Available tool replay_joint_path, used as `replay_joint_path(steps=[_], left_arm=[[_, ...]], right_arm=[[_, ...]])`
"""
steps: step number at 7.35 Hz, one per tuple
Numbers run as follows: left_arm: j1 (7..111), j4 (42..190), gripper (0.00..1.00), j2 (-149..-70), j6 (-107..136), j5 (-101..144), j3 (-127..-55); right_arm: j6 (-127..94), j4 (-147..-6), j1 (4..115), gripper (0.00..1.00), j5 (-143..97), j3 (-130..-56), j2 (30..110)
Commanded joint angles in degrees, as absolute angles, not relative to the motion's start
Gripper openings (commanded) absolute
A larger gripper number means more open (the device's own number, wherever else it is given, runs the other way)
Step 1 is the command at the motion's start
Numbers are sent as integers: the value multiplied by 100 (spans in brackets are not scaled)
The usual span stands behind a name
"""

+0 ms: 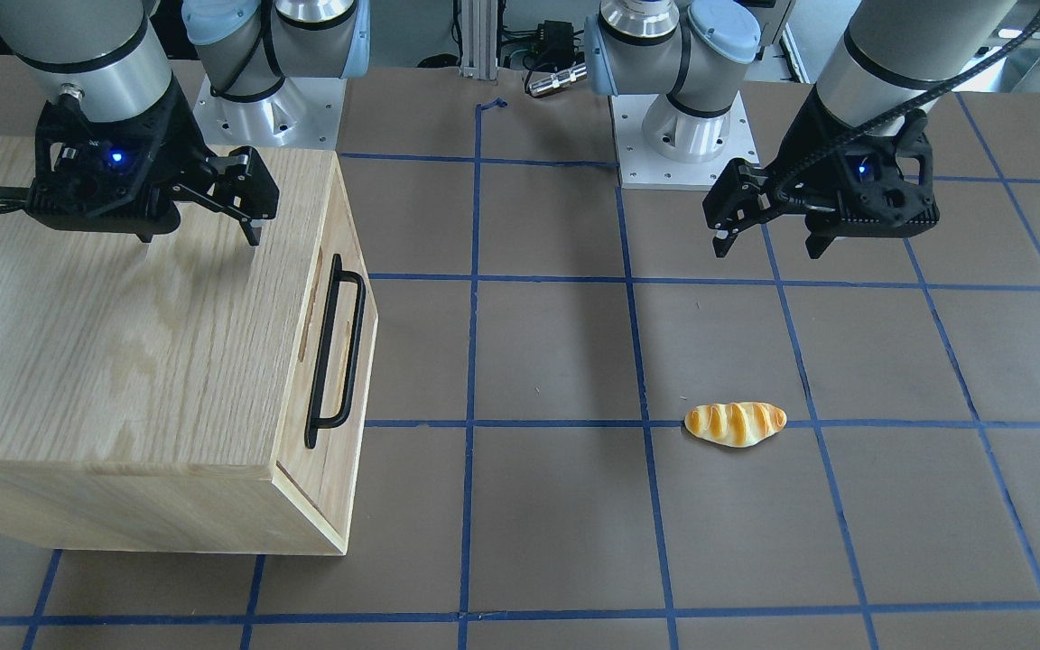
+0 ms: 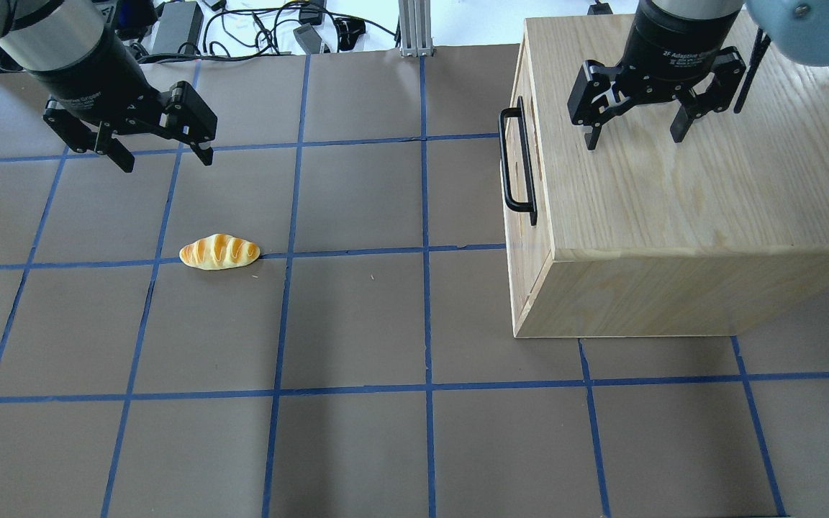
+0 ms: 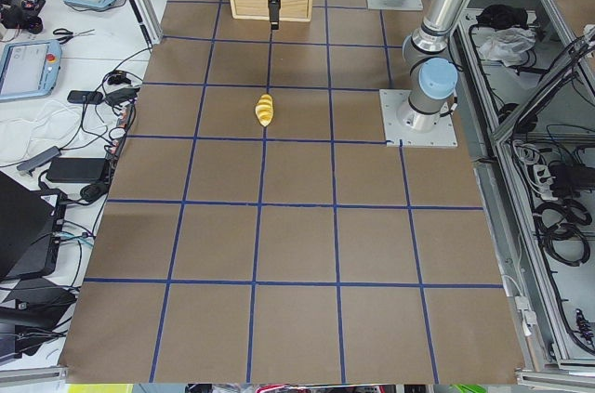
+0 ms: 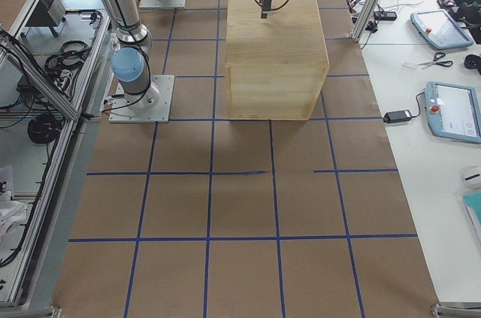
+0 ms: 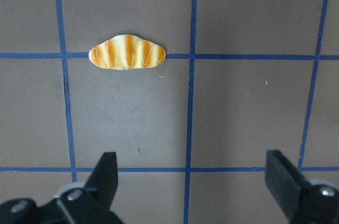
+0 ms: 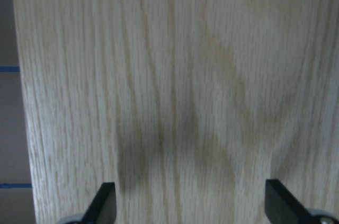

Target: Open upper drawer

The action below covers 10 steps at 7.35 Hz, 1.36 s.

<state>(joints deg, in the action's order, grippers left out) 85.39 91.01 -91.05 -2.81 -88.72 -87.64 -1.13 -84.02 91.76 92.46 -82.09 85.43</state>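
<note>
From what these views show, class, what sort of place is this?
Probably a robotics lab: robot arms bolted to a tape-gridded table, control tablets and cables on the side bench.

Illumination is bright, even and diffuse, from overhead. The right gripper (image 6: 190,187) casts a soft, blurred shadow on the cabinet top (image 6: 159,75); the right wrist view is slightly out of focus there. The table (image 2: 357,324) reads matte. Exterior views are sharp.

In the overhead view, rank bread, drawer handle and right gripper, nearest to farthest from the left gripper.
1. bread, close by the left gripper
2. handle, on the drawer front, right of centre
3. right gripper, above the cabinet top
</note>
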Motion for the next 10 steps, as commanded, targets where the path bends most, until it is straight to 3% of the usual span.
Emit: replay_joint_path(steps=[1, 10], left_arm=[[8534, 9114, 100, -9105, -273, -8859, -8763], [8421, 9325, 100, -8947, -228, -8886, -8736]], right_arm=[[-106, -8402, 9176, 100, 9246, -8209, 8543], [-105, -8402, 9176, 100, 9246, -8209, 8543]])
